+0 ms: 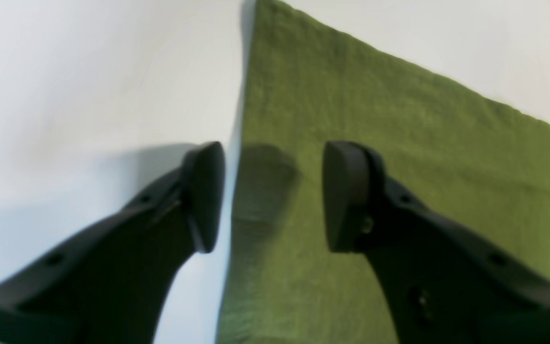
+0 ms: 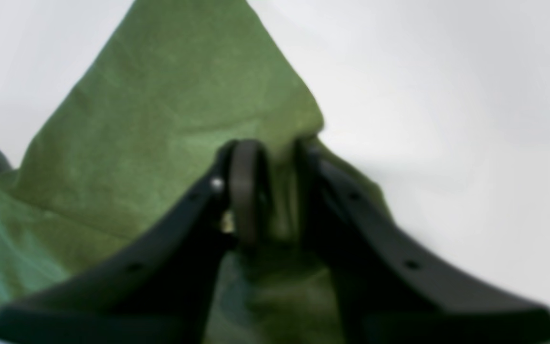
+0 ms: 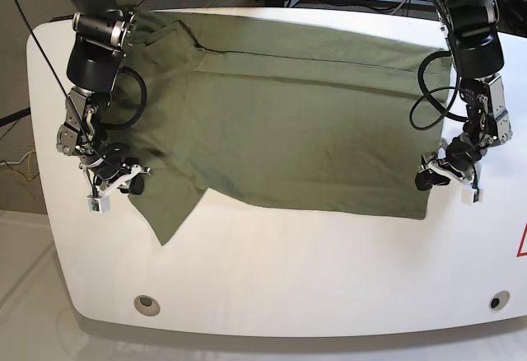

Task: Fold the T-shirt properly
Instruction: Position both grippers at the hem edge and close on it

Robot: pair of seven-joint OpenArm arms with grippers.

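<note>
The olive-green T-shirt (image 3: 296, 130) lies spread across the white table (image 3: 288, 270), with a pointed flap hanging toward the front left. My left gripper (image 3: 438, 176) is at the shirt's right edge. In the left wrist view the left gripper (image 1: 272, 196) is open, and the shirt (image 1: 375, 143) has its edge running between the two fingers. My right gripper (image 3: 123, 181) is at the shirt's left side. In the right wrist view the right gripper (image 2: 280, 186) is closing on a bunched fold of the shirt (image 2: 170, 119), which is lifted into a peak.
The table has rounded front corners, with a small round hole near the front left (image 3: 147, 302) and one near the front right (image 3: 495, 301). Black cables (image 3: 428, 89) loop beside the arm on the right. Cables and equipment stand behind the table's back edge.
</note>
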